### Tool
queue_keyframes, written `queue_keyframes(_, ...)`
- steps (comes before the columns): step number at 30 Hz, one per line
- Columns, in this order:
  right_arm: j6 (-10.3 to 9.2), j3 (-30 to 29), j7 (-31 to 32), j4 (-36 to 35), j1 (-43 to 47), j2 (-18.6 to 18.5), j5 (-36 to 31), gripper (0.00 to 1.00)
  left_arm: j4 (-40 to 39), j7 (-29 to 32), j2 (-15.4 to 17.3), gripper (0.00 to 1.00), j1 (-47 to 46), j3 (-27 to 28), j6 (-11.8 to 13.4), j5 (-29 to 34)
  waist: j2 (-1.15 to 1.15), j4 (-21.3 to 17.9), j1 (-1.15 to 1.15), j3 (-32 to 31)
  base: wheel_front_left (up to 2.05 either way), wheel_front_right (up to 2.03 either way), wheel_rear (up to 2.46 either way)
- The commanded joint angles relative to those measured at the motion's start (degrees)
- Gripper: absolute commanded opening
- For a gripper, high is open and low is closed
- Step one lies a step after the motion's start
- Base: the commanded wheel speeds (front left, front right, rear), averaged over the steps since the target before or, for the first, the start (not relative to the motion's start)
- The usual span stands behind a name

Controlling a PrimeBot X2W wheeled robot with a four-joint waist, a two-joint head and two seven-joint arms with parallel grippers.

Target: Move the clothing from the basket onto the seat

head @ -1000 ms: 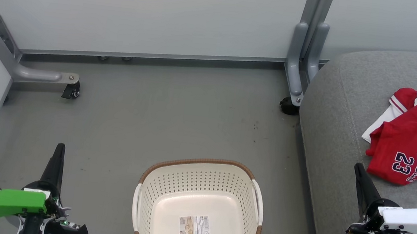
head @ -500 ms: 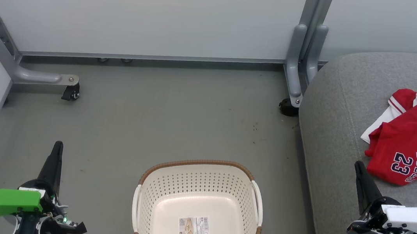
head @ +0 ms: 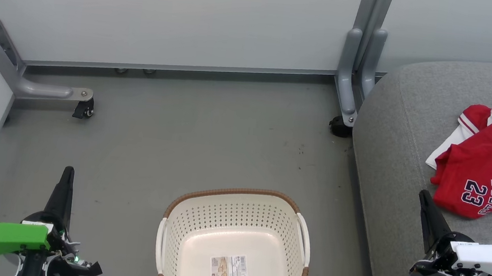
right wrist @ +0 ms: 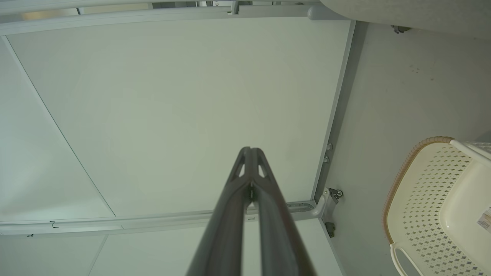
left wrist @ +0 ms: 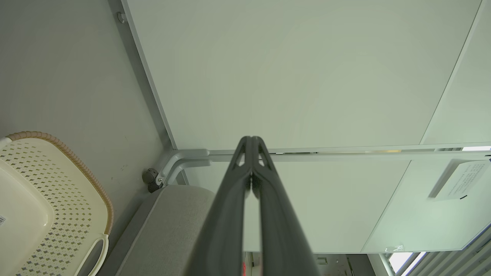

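Grey floor (head: 180, 149) nearest the robot carries the basket (head: 235, 188), with nothing in it but a label (head: 228, 268). Flanking it, the left gripper (head: 66, 182) and right gripper (head: 426, 205) hover, jaws clenched on nothing. Farther right, the clothing (head: 489, 161) lies crumpled on the seat (head: 394, 141). Soft, light and limp, it would likely drape; a raised fold near the collar looks the best hold.

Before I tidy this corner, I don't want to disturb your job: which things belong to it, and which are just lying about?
Job: red clothing; seat under it; basket, no clothes inside.
Just there: wheeled frame foot; grey post; wall panel; floor.
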Motion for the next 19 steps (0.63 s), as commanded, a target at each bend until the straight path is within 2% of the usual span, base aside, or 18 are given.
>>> queue_keyframes(1, 0.02, -0.2, 0.4, 0.1, -0.3, 0.1, -0.2, 0.0, -0.1, 0.2, 0.1, 0.0, -0.9, 0.2, -0.3, -0.1, 0.0, 0.0, 0.0, 0.0, 0.0, 0.0, 0.0)
queue_keyframes(19, 0.02, -0.5, 0.5, 0.1, -0.4, 0.4, -0.5, 0.0, -0.1, 0.2, 0.0, 0.0, -0.9, 0.2, -0.3, 0.0, 0.0, 0.0, 0.0, 0.0, 0.0, 0.0, 0.0)
